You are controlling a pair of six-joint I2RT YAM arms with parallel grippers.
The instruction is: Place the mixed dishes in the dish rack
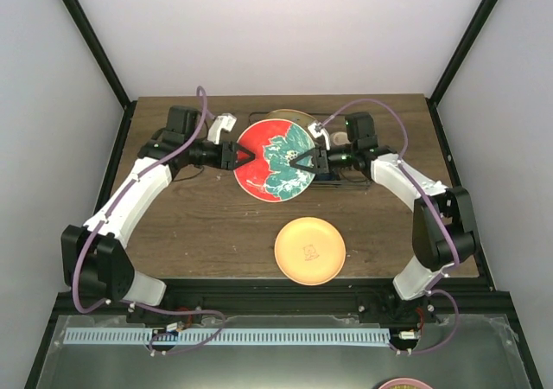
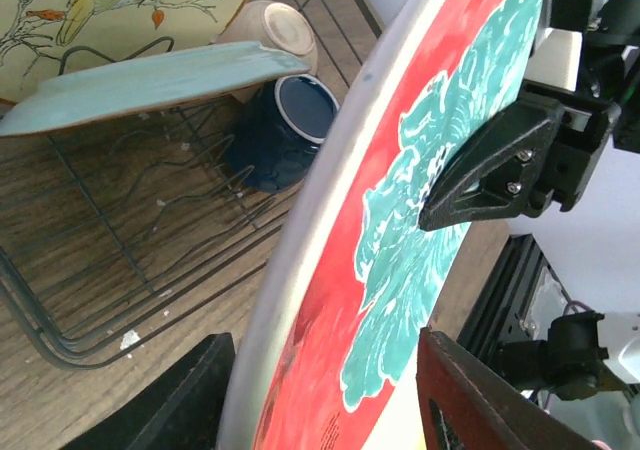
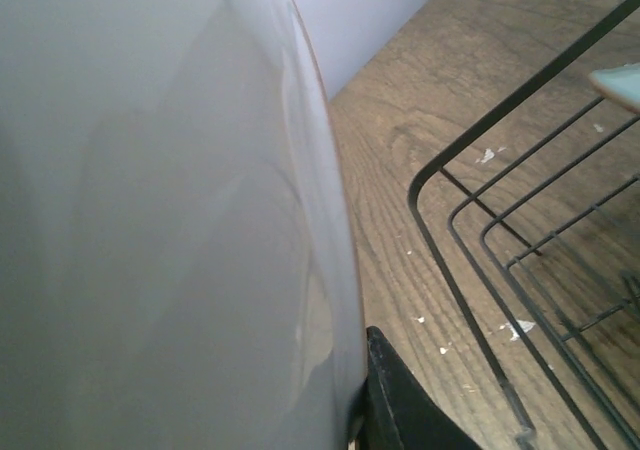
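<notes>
Red plate [image 2: 400,220] with the teal flower fills both wrist views, its painted face in the left one and its pale underside in the right one. It is held in the air by the right gripper alone. Left gripper [image 1: 240,156] is opening around the left rim, one finger on the face and one under it. Right gripper [image 1: 301,158] bites the opposite rim, so only its jaws are closed on this one plate. In the top view the plate shows its full face and covers most of the rack [image 2: 100,270], which stands at the far side of the table [image 1: 190,225].

I count four plates. Two are already in the rack: the mint plate [image 2: 150,80] leans tilted on the wires, and the bird plate [image 2: 110,10] is behind it. The fourth, the tan plate [image 1: 309,251], lies flat on the table near the arm bases, well apart from the rack.

One cream bowl [image 2: 275,30] and one blue mug [image 2: 285,130] are also in the rack, just beside each other, the mug standing upside down.
</notes>
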